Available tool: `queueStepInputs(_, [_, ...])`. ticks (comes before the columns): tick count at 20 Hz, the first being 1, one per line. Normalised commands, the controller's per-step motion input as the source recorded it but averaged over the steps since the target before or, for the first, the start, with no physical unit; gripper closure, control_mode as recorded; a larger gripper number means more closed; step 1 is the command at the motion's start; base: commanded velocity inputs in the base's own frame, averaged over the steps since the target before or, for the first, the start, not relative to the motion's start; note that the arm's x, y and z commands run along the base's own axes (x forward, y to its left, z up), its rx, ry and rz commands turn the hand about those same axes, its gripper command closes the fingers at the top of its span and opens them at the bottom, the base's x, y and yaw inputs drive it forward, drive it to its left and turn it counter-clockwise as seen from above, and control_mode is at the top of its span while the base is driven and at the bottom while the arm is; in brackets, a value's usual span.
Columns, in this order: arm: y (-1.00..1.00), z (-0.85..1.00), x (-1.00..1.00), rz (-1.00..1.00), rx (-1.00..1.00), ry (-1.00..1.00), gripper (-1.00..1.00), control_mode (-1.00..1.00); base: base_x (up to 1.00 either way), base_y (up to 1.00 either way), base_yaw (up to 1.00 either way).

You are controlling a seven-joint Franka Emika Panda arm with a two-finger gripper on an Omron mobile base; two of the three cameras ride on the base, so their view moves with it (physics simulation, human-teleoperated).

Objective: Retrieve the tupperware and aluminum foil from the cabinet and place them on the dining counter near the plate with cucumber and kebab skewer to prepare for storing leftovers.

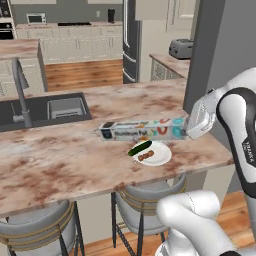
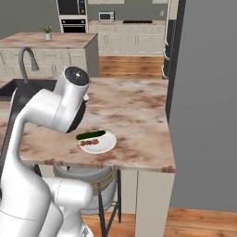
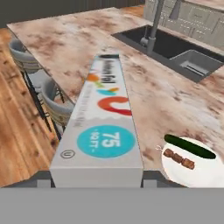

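While the end effector [image 1: 188, 131] clamps the aluminum foil [image 1: 142, 130] low over the desk [image 1: 60, 160], releasing early could knock the plate [image 1: 161, 156].

One aluminum foil carton [image 1: 142, 130]. One plate [image 1: 156, 155], on it one cucumber [image 1: 140, 148] and one kebab skewer [image 1: 145, 156]. One sink [image 1: 42, 110], one faucet [image 1: 20, 90]. Two stools [image 1: 145, 197] under the worktop [image 1: 75, 160]. One toaster [image 1: 181, 48], one microwave [image 1: 36, 19], one potted plant [image 2: 47, 31].
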Motion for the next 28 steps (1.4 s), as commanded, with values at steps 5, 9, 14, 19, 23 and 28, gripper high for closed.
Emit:
queueStepInputs(5, [-0.56,-0.07,0.26,-0.29,0.0,-0.35,1.0,-1.0,0.0,0.0,0.0])
queueStepInputs(9, [-0.92,-0.09,0.56,-0.33,0.0,0.21,1.0,-1.0,0.0,0.0,0.0])
queueStepInputs(14, [-0.96,-0.23,0.75,-0.23,0.0,0.23,1.0,-1.0,0.0,0.0,0.0])
queueStepInputs(19, [-0.73,-0.45,0.63,-0.15,0.0,0.06,1.0,-1.0,0.0,0.0,0.0])
queueStepInputs(23, [-0.34,-0.56,0.51,-0.12,0.0,0.0,1.0,-1.0,0.0,0.0,0.0])
queueStepInputs(28, [-0.21,-0.6,0.59,-0.12,0.0,0.0,1.0,-1.0,0.0,0.0,0.0])
